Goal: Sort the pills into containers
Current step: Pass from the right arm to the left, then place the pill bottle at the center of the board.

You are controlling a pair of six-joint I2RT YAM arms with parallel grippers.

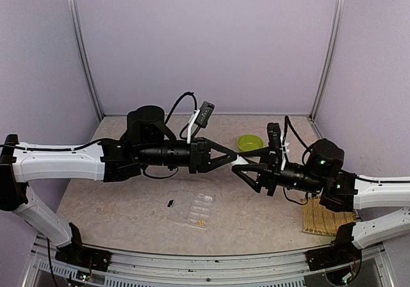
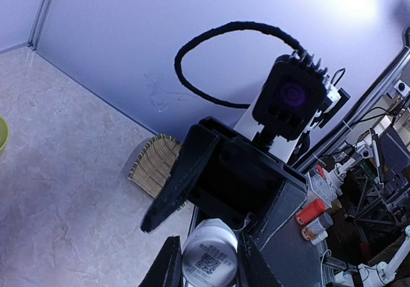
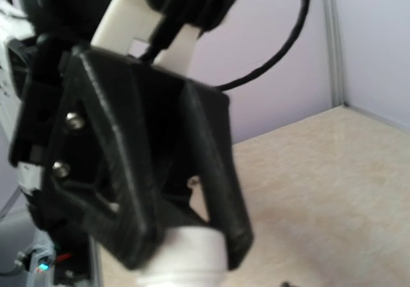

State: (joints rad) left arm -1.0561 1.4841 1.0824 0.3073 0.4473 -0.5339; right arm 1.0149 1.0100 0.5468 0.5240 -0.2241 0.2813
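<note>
Few pills show: dark speck (image 1: 170, 203) just left of clear pill box (image 1: 199, 207), mid-tabletop (image 1: 115, 216). Above it, left gripper (image 1: 234, 159), jaws clamped on white bottle (image 2: 210, 255); right gripper (image 1: 246, 169), jaws parted round its far end. Likely handing the bottle from right to left; next needs a steady tilt over one compartment. Marbled beige surface, lilac walls.
</note>
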